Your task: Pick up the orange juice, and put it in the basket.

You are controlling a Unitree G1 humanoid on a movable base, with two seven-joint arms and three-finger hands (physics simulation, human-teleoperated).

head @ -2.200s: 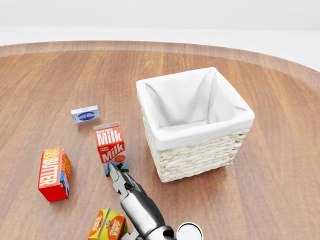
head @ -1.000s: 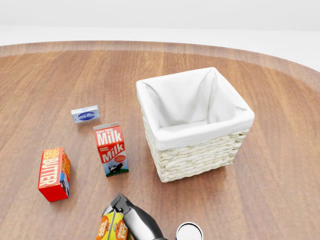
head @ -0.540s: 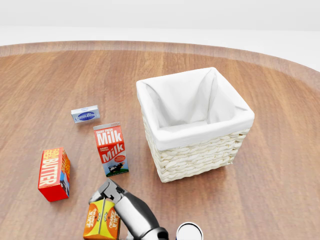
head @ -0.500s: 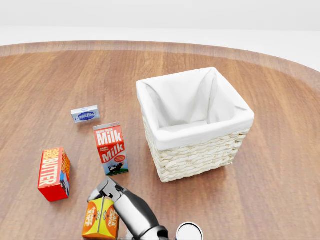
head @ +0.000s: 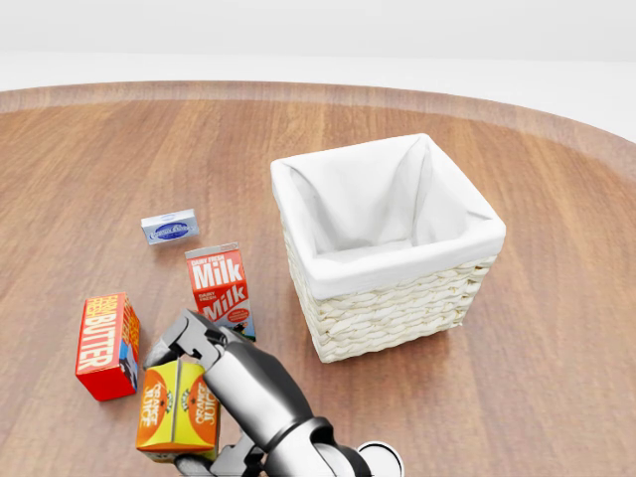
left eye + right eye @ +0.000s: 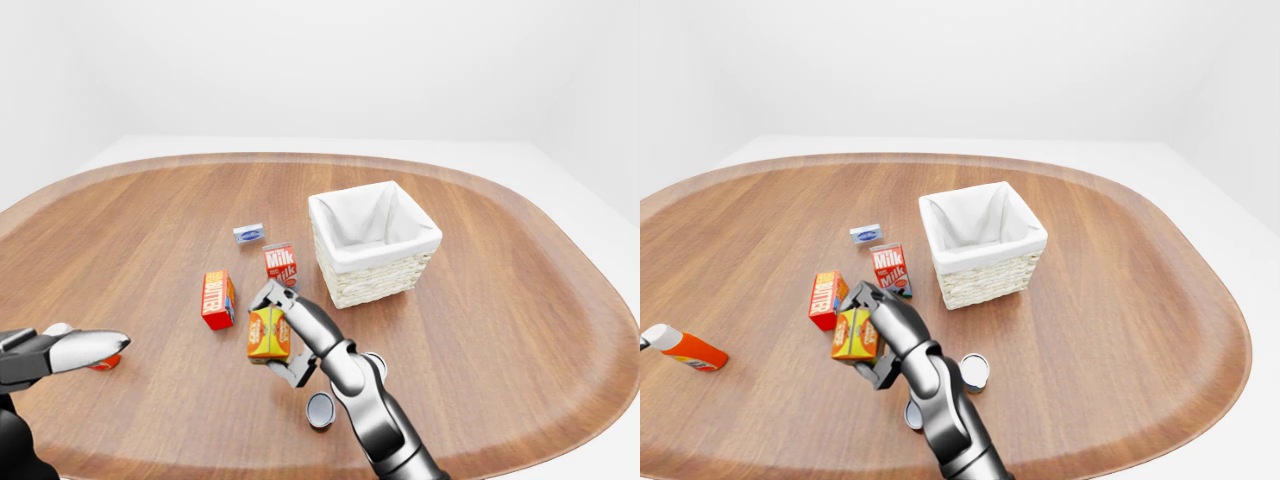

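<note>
Here, a round wooden table (image 6: 500,300) in a white room; centre, a white-lined wicker basket (image 5: 397,308) sits empty; right hand (image 5: 214,397) clamps an orange juice carton (image 5: 177,407) at the head view's lower left.

Three downward head views (basket (image 5: 397,260) shared), head view nearest

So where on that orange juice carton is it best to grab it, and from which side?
Across the flat side walls at mid-height, coming from the head view's right, much as the right hand grips it now. The orange juice carton is a small upright box with a gabled top; its parallel faces suit opposed fingers, and the butter box crowds its left.
</note>
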